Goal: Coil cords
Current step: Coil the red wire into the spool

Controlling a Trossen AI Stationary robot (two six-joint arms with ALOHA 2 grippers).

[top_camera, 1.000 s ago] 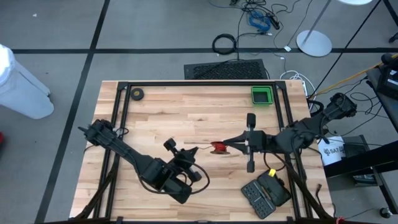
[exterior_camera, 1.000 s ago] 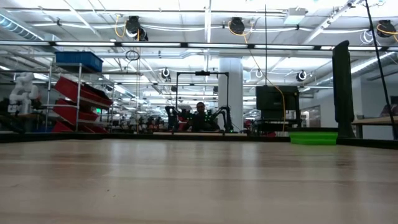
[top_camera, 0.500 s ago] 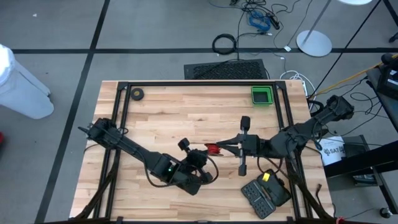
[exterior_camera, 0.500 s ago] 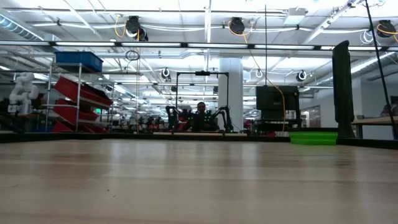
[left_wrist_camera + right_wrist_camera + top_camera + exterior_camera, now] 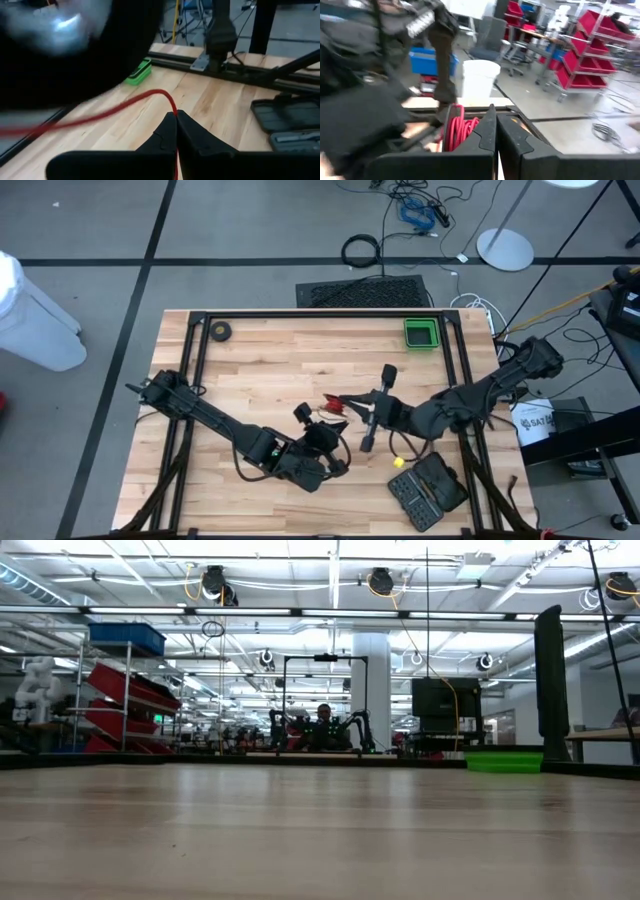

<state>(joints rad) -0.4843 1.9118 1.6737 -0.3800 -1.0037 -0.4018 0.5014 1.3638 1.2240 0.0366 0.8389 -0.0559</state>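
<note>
Nearest the front edge of the pale wooden butcher-block worktop (image 5: 270, 370), a flat black plastic case (image 5: 428, 491) with ribbed compartments lies to the right, with a small yellow piece (image 5: 398, 463) just beside its upper corner. A little farther in, the left arm reaches across well above the worktop, and the left gripper (image 5: 322, 420) has its fingers (image 5: 167, 134) pressed together on the thin red wire-like cord (image 5: 125, 103), which runs out from between the tips and arcs away over the wood. Just beyond and to the right, the right gripper (image 5: 345, 402) meets it near the middle of the worktop; its fingers (image 5: 487, 132) are closed as well, and a bundle of red cord loops (image 5: 457, 131) sits right in front of them. Whether they pinch the loops or the reel, I cannot tell. From above, the red cord shows as a small patch between the two grippers.

At the far edge stand a green rectangular plastic bin (image 5: 421, 333) on the right and a small black ring-shaped roll (image 5: 220, 332) on the left.
</note>
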